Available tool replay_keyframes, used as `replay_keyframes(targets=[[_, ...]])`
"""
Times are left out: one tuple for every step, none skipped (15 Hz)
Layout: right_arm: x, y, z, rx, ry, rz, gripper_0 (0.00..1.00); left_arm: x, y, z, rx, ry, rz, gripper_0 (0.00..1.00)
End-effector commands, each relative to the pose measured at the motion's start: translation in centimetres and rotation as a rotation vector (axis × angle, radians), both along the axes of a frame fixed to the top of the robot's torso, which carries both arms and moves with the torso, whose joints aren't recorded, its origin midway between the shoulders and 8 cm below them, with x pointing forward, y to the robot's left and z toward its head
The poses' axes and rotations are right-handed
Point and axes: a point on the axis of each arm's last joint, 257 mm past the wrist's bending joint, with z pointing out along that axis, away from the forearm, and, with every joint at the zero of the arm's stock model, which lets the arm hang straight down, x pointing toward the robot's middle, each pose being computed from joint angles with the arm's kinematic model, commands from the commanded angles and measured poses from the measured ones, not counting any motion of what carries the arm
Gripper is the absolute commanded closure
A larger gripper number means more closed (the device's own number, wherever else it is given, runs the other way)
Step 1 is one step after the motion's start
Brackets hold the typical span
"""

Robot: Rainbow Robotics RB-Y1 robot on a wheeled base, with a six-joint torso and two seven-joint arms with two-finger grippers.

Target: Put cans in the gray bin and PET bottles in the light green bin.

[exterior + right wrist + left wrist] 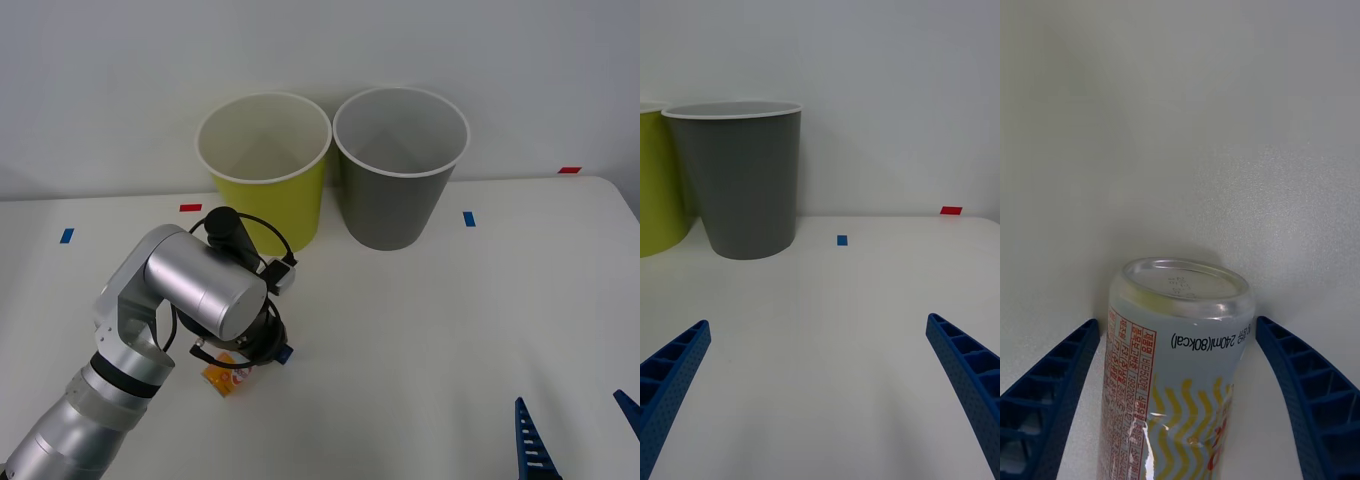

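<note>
The can (1176, 360), white-silver with red-orange print and a silver end, lies on the white table. My left gripper (1176, 324) is open around it, one blue finger (1052, 382) on each side and close to its wall. From the front, only an orange part of the can (226, 378) peeks out under my left wrist. The light green bin (268, 170) and the gray bin (398, 165) stand upright side by side at the back. My right gripper (570, 410) is open and raised at the front right, well short of the gray bin (745, 180).
Small blue (468, 218) and red (190, 208) tape marks dot the table near the bins and edges. A white wall stands right behind the bins. Open table surface lies between my left arm and my right gripper.
</note>
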Motion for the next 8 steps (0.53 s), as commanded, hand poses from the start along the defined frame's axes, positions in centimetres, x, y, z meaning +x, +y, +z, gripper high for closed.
replay_keyframes(targets=[[0.0,0.0,0.0,0.0,0.0,0.0,0.0,0.0,0.1,0.0,-0.002,0.001,-0.011,1.0],[0.0,0.0,0.0,0.0,0.0,0.0,0.0,0.0,0.0,0.0,-0.006,-0.002,-0.018,1.0],[0.0,0.0,0.0,0.0,0.0,0.0,0.0,0.2,0.1,0.1,-0.01,-0.009,-0.023,1.0],[0.0,0.0,0.0,0.0,0.0,0.0,0.0,0.4,0.1,0.2,-0.014,-0.015,-0.028,1.0],[0.0,0.0,0.0,0.0,0.0,0.0,0.0,0.4,0.1,0.2,-0.02,-0.017,-0.031,1.0],[0.0,0.0,0.0,0.0,0.0,0.0,0.0,0.5,0.1,0.5,-0.022,-0.024,-0.038,1.0],[0.0,0.0,0.0,0.0,0.0,0.0,0.0,0.5,0.1,0.8,-0.027,-0.032,-0.039,1.0],[0.0,0.0,0.0,0.0,0.0,0.0,0.0,0.7,0.2,1.2,-0.029,-0.044,-0.04,1.0]])
